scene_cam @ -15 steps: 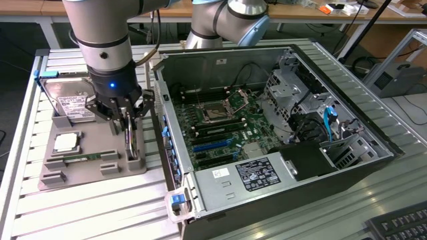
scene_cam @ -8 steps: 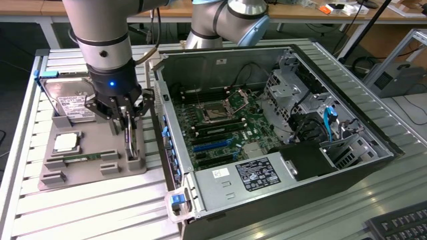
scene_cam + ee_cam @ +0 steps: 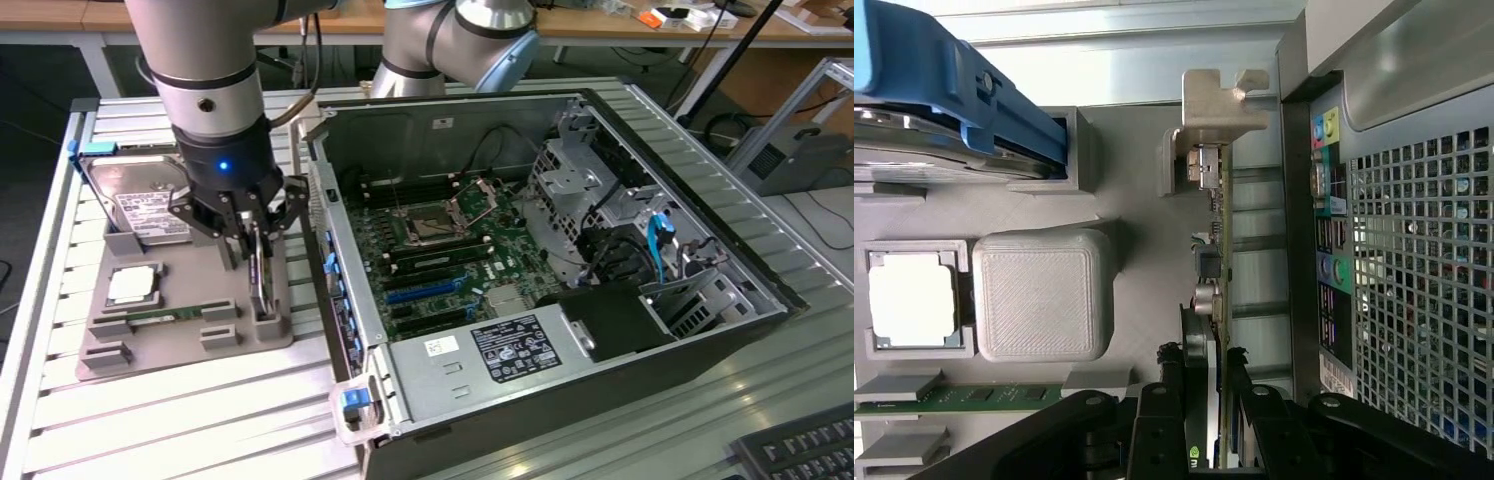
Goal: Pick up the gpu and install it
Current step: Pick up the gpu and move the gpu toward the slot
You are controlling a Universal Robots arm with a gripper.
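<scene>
Grey printed tray (image 3: 174, 345) sits on the slatted aluminium surface (image 3: 200, 425), to the exterior view's left of the open computer case (image 3: 441, 120).

Exterior view:
- The tray carries a hard drive (image 3: 144, 205), a CPU (image 3: 134, 285) and a memory stick (image 3: 167, 318), only the CPU lying flat.
- The gpu (image 3: 264, 280) stands on edge in slotted posts along the tray side nearest the case.
- The arm (image 3: 200, 80) comes down from above. Its gripper (image 3: 251, 240) is over the card's upper edge, with one jaw on each side of it.
- The card's lower edge is seated in the posts.
- Inside the case, the motherboard (image 3: 447, 255) lies exposed. The power supply (image 3: 514, 350) sits at the near end, label up.

Wrist view:
- The gpu (image 3: 1212, 260) is seen edge-on. It runs from its notched metal bracket (image 3: 1219, 110) to the gripper (image 3: 1202, 355).
- The jaws are clenched on the card, one against the black cooler face and the other against the green board side.
- The case's perforated rear panel (image 3: 1424, 280) lies just beside the card.
- On the card's other side are a square grey block (image 3: 1044, 295), the CPU (image 3: 912, 300), the memory stick (image 3: 964, 397) and the blue-railed hard drive (image 3: 944, 90).
</scene>
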